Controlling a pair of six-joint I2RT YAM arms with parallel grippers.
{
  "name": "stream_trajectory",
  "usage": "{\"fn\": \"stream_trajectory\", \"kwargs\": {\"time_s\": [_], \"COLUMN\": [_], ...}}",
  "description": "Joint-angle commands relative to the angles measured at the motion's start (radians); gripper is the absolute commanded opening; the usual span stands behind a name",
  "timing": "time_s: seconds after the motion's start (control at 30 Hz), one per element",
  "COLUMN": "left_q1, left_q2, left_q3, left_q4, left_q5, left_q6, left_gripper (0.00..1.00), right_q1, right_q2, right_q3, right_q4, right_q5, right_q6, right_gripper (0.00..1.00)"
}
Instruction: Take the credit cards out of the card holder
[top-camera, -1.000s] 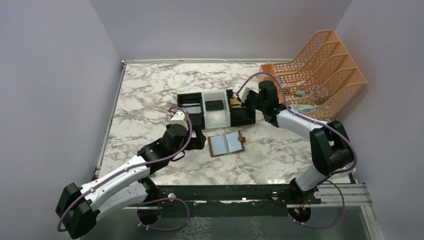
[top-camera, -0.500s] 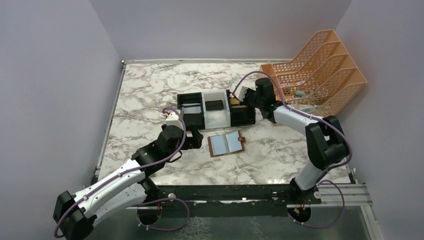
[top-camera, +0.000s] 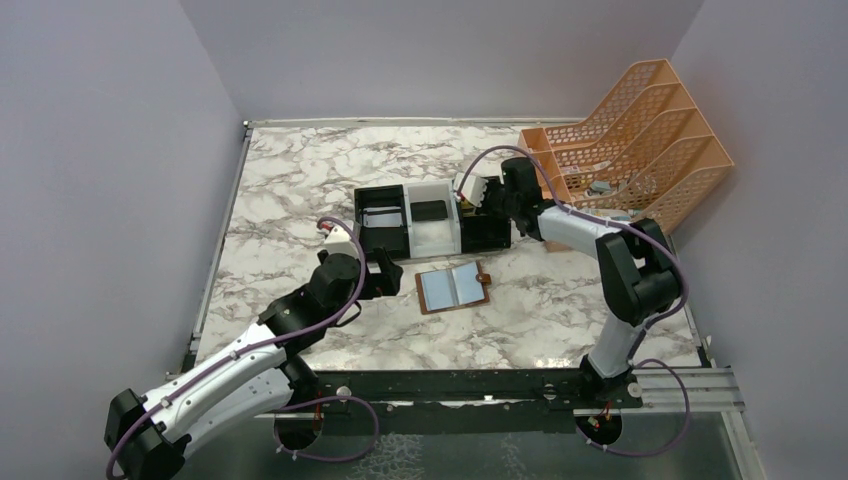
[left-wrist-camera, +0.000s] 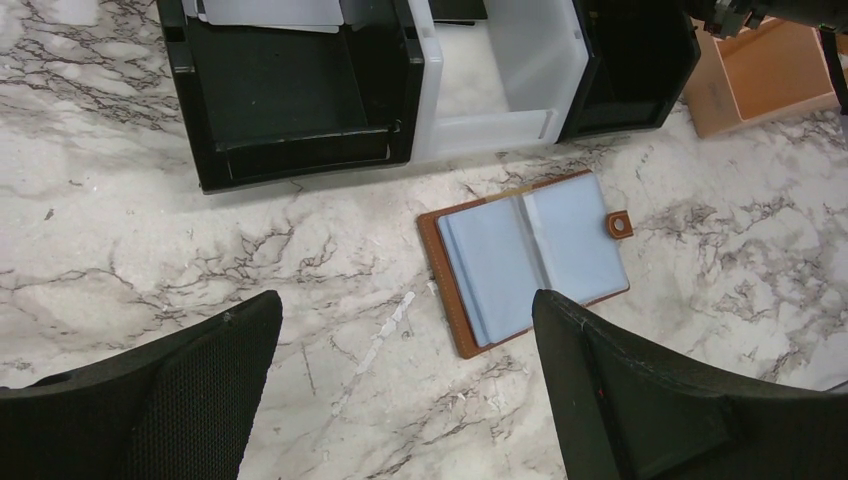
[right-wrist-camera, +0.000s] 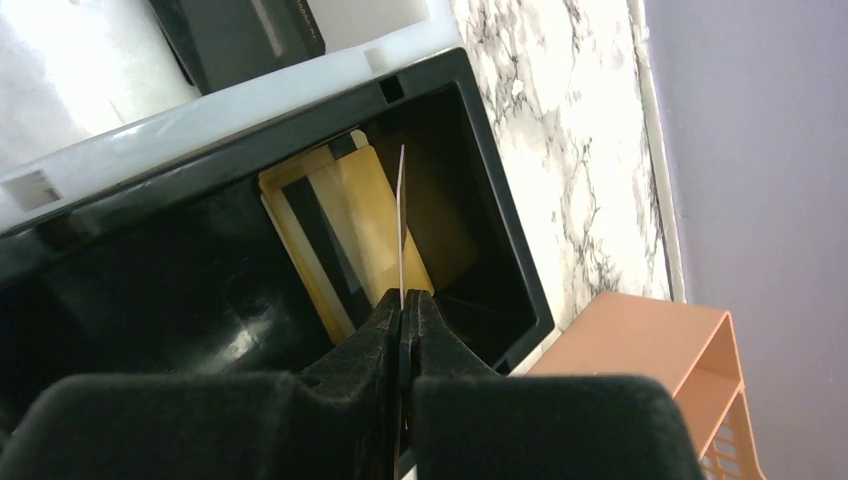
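Note:
The brown card holder (top-camera: 453, 287) lies open on the marble, blue-grey pockets up; it also shows in the left wrist view (left-wrist-camera: 528, 260). My left gripper (top-camera: 386, 272) is open and empty just left of it, its jaws wide apart (left-wrist-camera: 405, 305). My right gripper (top-camera: 478, 196) is shut on a thin credit card (right-wrist-camera: 401, 225), seen edge-on, over the right black compartment of the tray (right-wrist-camera: 480, 120). Gold credit cards (right-wrist-camera: 350, 230) lie in that compartment. A dark card (top-camera: 430, 210) lies in the white middle compartment, and a grey card (left-wrist-camera: 265, 12) in the left black one.
The black-white-black tray (top-camera: 409, 190) stands mid-table behind the holder. An orange tiered file rack (top-camera: 640, 140) stands at the back right, close to my right arm; its base shows in the right wrist view (right-wrist-camera: 640, 370). Grey walls enclose the table.
My left arm has barely moved and is still just left of the holder. My right gripper has come down a little with the card, over the tray's right compartment.

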Motion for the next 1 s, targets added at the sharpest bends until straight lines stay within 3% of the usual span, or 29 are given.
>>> {"fn": "stream_trajectory", "kwargs": {"time_s": [0.0,0.47,0.97], "left_q1": [0.005,0.005,0.005], "left_q2": [-0.015,0.006,0.04], "left_q3": [-0.017,-0.007,-0.005], "left_q4": [-0.004,0.004,-0.001], "left_q5": [-0.054,-0.062,-0.044], "left_q6": [-0.016,-0.003,0.018], "left_gripper": [0.99,0.99,0.99], "right_q1": [-0.002,-0.001,-0.001], "right_q2": [0.051,0.127,0.127], "right_q3": [0.079,0.082,0.041], "right_q4": [-0.035,0.008,0.063], "right_q5": [0.01,0.004,-0.026], "right_q6": [-0.065,-0.119,-0.095], "right_gripper": [0.02,0.04,0.15]}}
